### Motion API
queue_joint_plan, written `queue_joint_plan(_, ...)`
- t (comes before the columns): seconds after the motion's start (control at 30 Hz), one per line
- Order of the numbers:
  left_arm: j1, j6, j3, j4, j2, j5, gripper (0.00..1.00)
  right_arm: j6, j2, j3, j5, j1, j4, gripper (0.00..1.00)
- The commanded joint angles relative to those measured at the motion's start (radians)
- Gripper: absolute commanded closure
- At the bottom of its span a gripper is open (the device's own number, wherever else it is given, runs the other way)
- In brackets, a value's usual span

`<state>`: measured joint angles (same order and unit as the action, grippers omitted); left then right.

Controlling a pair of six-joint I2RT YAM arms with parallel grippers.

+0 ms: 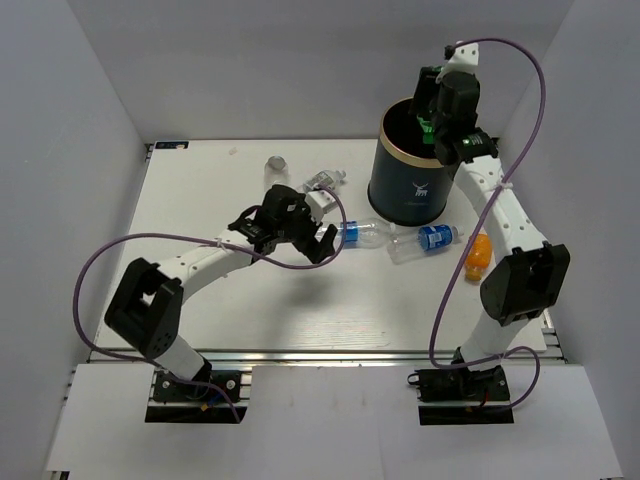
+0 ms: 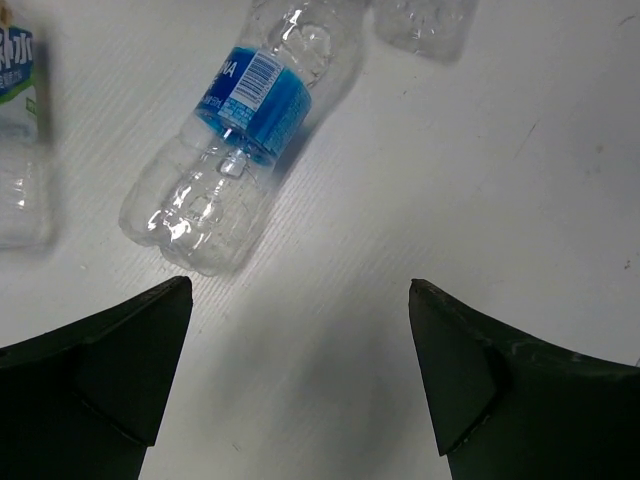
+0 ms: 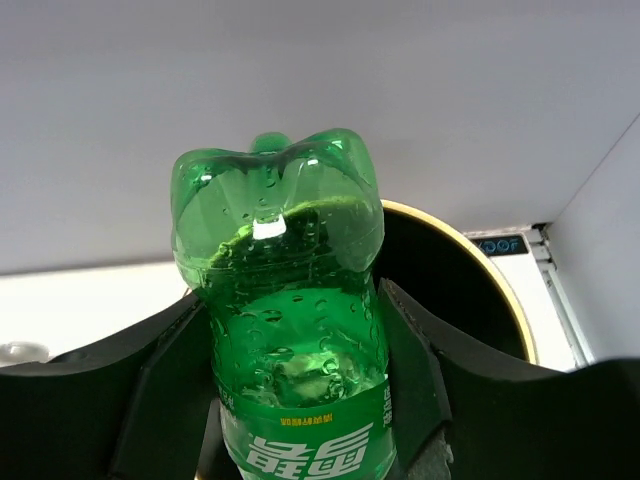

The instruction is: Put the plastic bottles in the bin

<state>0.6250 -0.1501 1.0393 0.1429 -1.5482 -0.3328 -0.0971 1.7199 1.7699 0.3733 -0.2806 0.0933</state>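
My right gripper point(image 1: 443, 122) is closed on a green bottle point(image 3: 285, 300), one finger pressed against each side of its lower body. The bottle's long axis runs straight out along my fingers, ribbed base leading and label towards my wrist. The bin point(image 1: 400, 190) is directly below and slightly ahead. In the right wrist view its gold rim curves behind the bottle on the right. From above, my right gripper hangs over the far right part of the dark mouth. I judge that what matters for the drop is whether the base is inside the rim line, and it looks close to it.

My left gripper point(image 2: 300, 340) is spread wide and holds nothing, low over the white table point(image 1: 250, 300). A clear blue-labelled bottle point(image 2: 235, 140) lies flat ahead of it and off to the left, apart from both fingers. Its long axis is diagonal to my opening, base nearest me and neck pointing away. To take it I would have to shift left and forward and turn my wrist so the fingers cross its body.

A second blue-labelled bottle point(image 1: 425, 240) and an orange bottle point(image 1: 478, 255) lie by the foot of the bin, nearer my right arm.
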Motion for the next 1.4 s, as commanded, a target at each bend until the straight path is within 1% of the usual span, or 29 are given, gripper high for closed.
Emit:
queue_joint_plan(0.0, 0.013, -0.04, 0.062, -0.031, -0.01, -0.023, 0.01, -0.024, 0.018, 0.103, -0.019, 0.043, -0.095, 1.0)
queue_joint_plan(0.03, 0.024, -0.055, 0.085, -0.031, -0.024, -0.012, 0.01, -0.026, 0.026, 0.099, -0.027, 0.05, -0.064, 0.91)
queue_joint_plan(0.07, 0.024, -0.065, 0.1, -0.022, -0.054, -0.003, 0.01, -0.026, 0.027, 0.07, -0.045, 0.06, -0.067, 0.75)
queue_joint_plan(0.1, 0.033, -0.065, 0.114, -0.022, -0.073, -0.003, 0.01, -0.035, 0.03, 0.063, -0.047, 0.07, -0.05, 0.62)
queue_joint_plan(0.13, 0.033, -0.077, 0.145, -0.022, -0.091, 0.009, 0.01, -0.041, 0.03, 0.053, -0.051, 0.073, -0.034, 0.41)
queue_joint_plan(0.17, 0.045, -0.091, 0.16, -0.01, -0.11, 0.009, 0.01, -0.042, 0.027, 0.027, -0.071, 0.078, -0.029, 0.29)
queue_joint_plan(0.2, 0.045, -0.091, 0.172, -0.009, -0.143, 0.009, 0.01, -0.058, 0.017, -0.002, -0.077, 0.081, -0.026, 0.13)
queue_joint_plan(0.23, 0.057, -0.103, 0.192, -0.009, -0.159, 0.018, 0.01, -0.064, 0.0, -0.025, -0.079, 0.083, -0.024, 0.1)
queue_joint_plan(0.37, 0.076, -0.155, 0.246, 0.001, -0.242, 0.07, 0.01, -0.107, -0.065, -0.089, -0.117, 0.095, -0.046, 0.1)
queue_joint_plan(0.47, 0.085, -0.19, 0.313, 0.024, -0.323, 0.115, 0.01, -0.137, -0.172, -0.148, -0.172, 0.093, -0.046, 0.1)
queue_joint_plan(0.5, 0.085, -0.201, 0.356, 0.036, -0.343, 0.151, 0.01, -0.147, -0.195, -0.199, -0.181, 0.092, -0.067, 0.1)
queue_joint_plan(0.57, 0.096, -0.227, 0.398, 0.055, -0.381, 0.161, 0.01, -0.177, -0.299, -0.304, -0.217, 0.093, -0.081, 0.1)
queue_joint_plan(0.6, 0.096, -0.227, 0.421, 0.055, -0.409, 0.161, 0.01, -0.181, -0.322, -0.323, -0.23, 0.09, -0.083, 0.1)
queue_joint_plan(0.77, 0.096, -0.236, 0.439, 0.055, -0.483, 0.185, 0.01, -0.129, -0.475, -0.432, -0.277, 0.083, -0.049, 0.1)
queue_joint_plan(0.93, 0.096, -0.236, 0.449, 0.055, -0.547, 0.195, 0.01, -0.127, -0.577, -0.515, -0.286, 0.08, 0.0, 0.1)
queue_joint_plan(1.0, 0.096, -0.227, 0.449, 0.055, -0.559, 0.195, 0.06, -0.122, -0.594, -0.559, -0.29, 0.081, 0.009, 0.1)
queue_joint_plan(1.03, 0.096, -0.227, 0.449, 0.055, -0.559, 0.195, 0.08, -0.121, -0.629, -0.572, -0.293, 0.081, 0.006, 0.1)
queue_joint_plan(1.1, 0.105, -0.218, 0.438, 0.055, -0.559, 0.195, 0.2, -0.113, -0.638, -0.596, -0.292, 0.081, 0.006, 0.1)
queue_joint_plan(1.13, 0.105, -0.218, 0.438, 0.066, -0.559, 0.18, 0.28, -0.11, -0.646, -0.602, -0.287, 0.08, 0.017, 0.1)
queue_joint_plan(1.17, 0.105, -0.218, 0.438, 0.066, -0.559, 0.17, 0.39, -0.105, -0.648, -0.602, -0.277, 0.078, 0.019, 0.1)
queue_joint_plan(1.2, 0.105, -0.218, 0.438, 0.075, -0.546, 0.17, 0.66, -0.102, -0.648, -0.612, -0.237, 0.08, 0.028, 0.1)
queue_joint_plan(1.23, 0.116, -0.206, 0.447, 0.075, -0.532, 0.17, 0.79, -0.107, -0.655, -0.613, -0.215, 0.081, 0.032, 0.1)
queue_joint_plan(1.27, 0.116, -0.206, 0.47, 0.11, -0.503, 0.17, 0.89, -0.113, -0.658, -0.619, -0.194, 0.078, 0.046, 0.1)
queue_joint_plan(1.3, 0.126, -0.206, 0.487, 0.127, -0.486, 0.181, 1.0, -0.153, -0.661, -0.627, -0.11, 0.081, 0.063, 0.1)
queue_joint_plan(1.33, 0.127, -0.194, 0.505, 0.145, -0.465, 0.181, 1.0, -0.165, -0.669, -0.633, -0.088, 0.087, 0.075, 0.1)
queue_joint_plan(1.37, 0.127, -0.194, 0.54, 0.161, -0.44, 0.181, 1.0, -0.177, -0.678, -0.645, -0.044, 0.086, 0.097, 0.13)
